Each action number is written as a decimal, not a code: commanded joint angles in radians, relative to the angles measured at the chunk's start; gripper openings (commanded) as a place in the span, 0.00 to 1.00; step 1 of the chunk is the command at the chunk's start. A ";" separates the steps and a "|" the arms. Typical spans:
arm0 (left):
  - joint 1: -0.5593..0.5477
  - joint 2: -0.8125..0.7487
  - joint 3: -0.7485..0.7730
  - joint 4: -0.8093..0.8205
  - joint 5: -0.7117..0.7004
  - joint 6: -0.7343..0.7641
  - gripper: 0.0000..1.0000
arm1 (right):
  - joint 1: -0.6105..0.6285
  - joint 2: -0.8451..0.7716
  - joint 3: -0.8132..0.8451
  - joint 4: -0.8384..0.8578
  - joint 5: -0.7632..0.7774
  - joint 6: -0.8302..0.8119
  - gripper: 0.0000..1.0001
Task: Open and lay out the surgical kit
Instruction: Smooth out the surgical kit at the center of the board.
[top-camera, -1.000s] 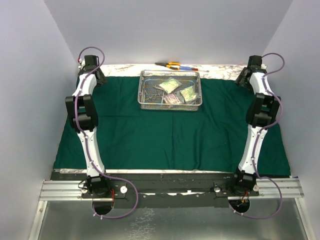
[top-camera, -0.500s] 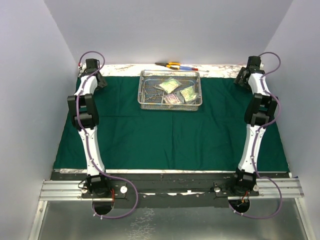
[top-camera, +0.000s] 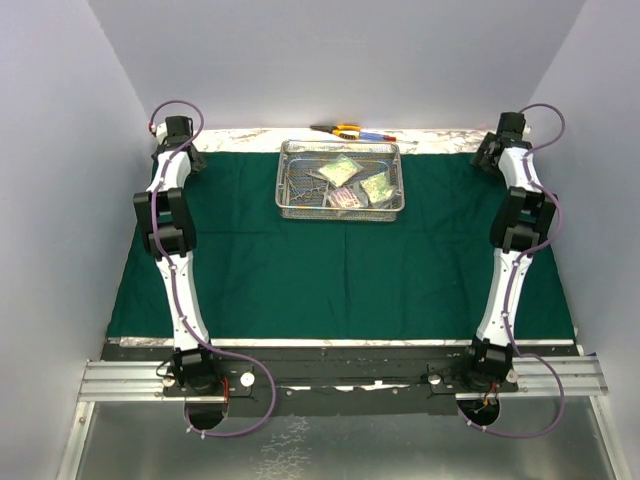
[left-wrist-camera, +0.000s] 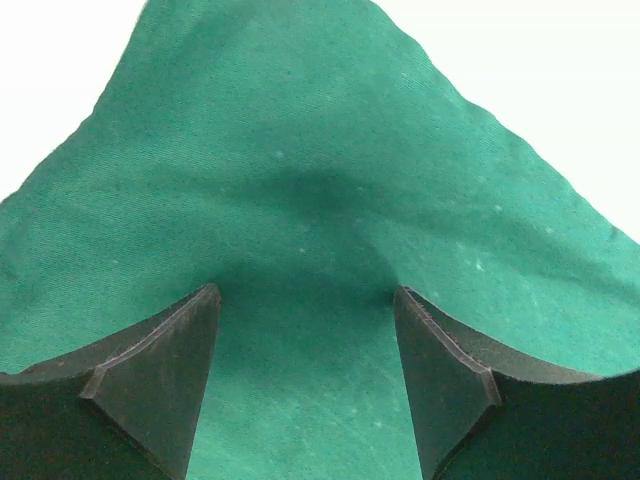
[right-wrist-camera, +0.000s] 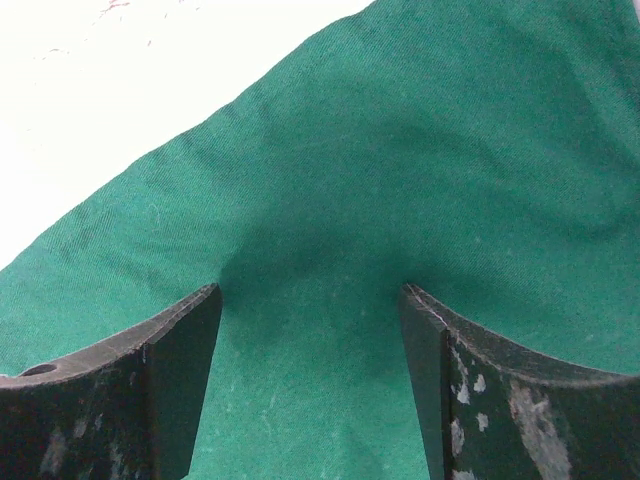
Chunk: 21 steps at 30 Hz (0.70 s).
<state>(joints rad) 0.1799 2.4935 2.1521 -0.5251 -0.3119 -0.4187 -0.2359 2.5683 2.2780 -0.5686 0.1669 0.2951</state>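
The dark green cloth wrap (top-camera: 340, 270) lies spread flat over the table. On its far middle stands the steel wire-mesh tray (top-camera: 340, 180), holding clear packets (top-camera: 342, 170) and slim steel instruments (top-camera: 308, 182). My left gripper (top-camera: 178, 140) is down at the cloth's far left corner. In the left wrist view the left gripper (left-wrist-camera: 305, 290) is open, with the cloth corner (left-wrist-camera: 300, 150) lying between and ahead of its fingers. My right gripper (top-camera: 492, 152) is at the far right corner. In the right wrist view the right gripper (right-wrist-camera: 310, 288) is open over the cloth corner (right-wrist-camera: 420, 150).
A yellow-handled tool (top-camera: 345, 129) and red and blue pens (top-camera: 378, 135) lie on the bare strip behind the tray. Pale walls close in the left, right and back. White table surface (right-wrist-camera: 120, 90) shows just beyond each cloth corner.
Both arms have reached farther out and back, the left gripper toward the far left corner of the cloth, the right slightly toward the far right corner. The tray has not moved.
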 joint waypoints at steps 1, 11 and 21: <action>0.045 0.052 0.026 -0.021 -0.050 0.005 0.72 | -0.010 -0.034 -0.063 -0.032 -0.015 0.031 0.75; 0.063 0.080 0.110 -0.020 0.017 0.065 0.72 | -0.011 -0.137 0.013 -0.043 0.022 -0.034 0.79; 0.024 -0.058 0.146 -0.019 0.162 0.115 0.74 | -0.010 -0.357 -0.001 -0.101 -0.024 -0.021 0.80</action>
<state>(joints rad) 0.2329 2.5469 2.2894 -0.5331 -0.2245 -0.3401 -0.2379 2.3711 2.2906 -0.6155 0.1673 0.2680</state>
